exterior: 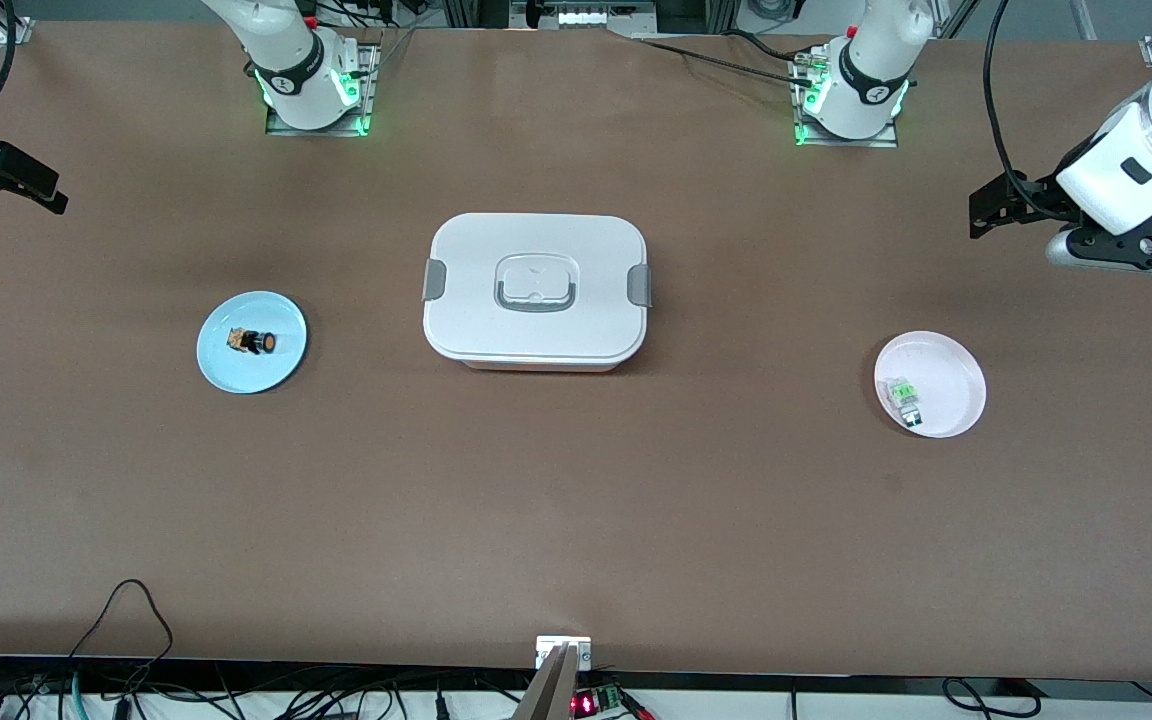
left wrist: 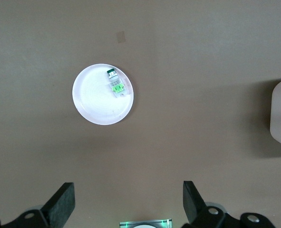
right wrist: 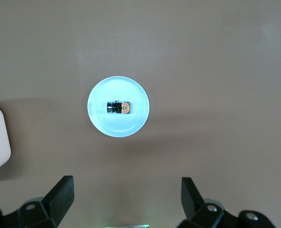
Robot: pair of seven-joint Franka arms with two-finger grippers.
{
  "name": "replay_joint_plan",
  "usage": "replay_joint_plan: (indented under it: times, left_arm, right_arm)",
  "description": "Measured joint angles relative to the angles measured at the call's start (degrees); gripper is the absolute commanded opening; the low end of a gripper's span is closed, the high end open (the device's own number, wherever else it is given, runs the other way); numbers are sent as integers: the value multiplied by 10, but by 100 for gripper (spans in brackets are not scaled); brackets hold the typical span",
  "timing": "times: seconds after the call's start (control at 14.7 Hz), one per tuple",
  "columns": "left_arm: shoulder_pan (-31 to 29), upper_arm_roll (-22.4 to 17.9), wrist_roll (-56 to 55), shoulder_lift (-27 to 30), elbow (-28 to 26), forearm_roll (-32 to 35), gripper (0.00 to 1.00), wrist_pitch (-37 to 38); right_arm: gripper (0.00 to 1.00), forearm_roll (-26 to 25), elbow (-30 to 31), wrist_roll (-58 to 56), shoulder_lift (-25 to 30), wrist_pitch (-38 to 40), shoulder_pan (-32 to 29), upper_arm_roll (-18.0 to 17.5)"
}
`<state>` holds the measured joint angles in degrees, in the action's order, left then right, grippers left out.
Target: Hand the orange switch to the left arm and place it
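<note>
The orange switch (exterior: 252,341) lies on the blue plate (exterior: 281,365) at the middle left of the front view, toward the right arm's end of the table. Its long axis runs roughly across that frame, tan end pointing to the frame's left edge, black body toward the box (exterior: 536,290). In the right wrist view the switch (right wrist: 119,107) sits just above centre, long axis level across the picture, ahead of the jaws and midway between them; the two fingers stand wide apart and empty at the bottom corners

The right gripper (exterior: 21,180) hangs over bare table at the upper left edge of the front view, much the nearer hand, so the pick looks to be its job: a reach forward and a descent, probably closing across the switch's short width

The box stands mid-frame, between that plate and the pink plate (exterior: 956,365) at the right, which holds a small clear-and-green component (exterior: 906,397)

The left gripper (exterior: 1001,210) waits at the upper right edge of the front view, its jaws also spread and empty, with the box between it and the switch
</note>
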<state>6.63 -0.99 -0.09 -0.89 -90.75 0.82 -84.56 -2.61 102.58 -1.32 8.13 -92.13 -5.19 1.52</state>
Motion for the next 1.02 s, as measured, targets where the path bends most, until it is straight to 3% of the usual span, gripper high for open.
replay_joint_plan:
  times: [0.68, 1.02]
  left_arm:
    - [0, 0, 0, 0, 0, 0, 100, 0]
    - [0, 0, 0, 0, 0, 0, 100, 0]
  right_arm:
    - [100, 1, 1, 0, -4, 0, 0, 0]
    - [100, 5, 0, 0, -45, -7, 1, -1]
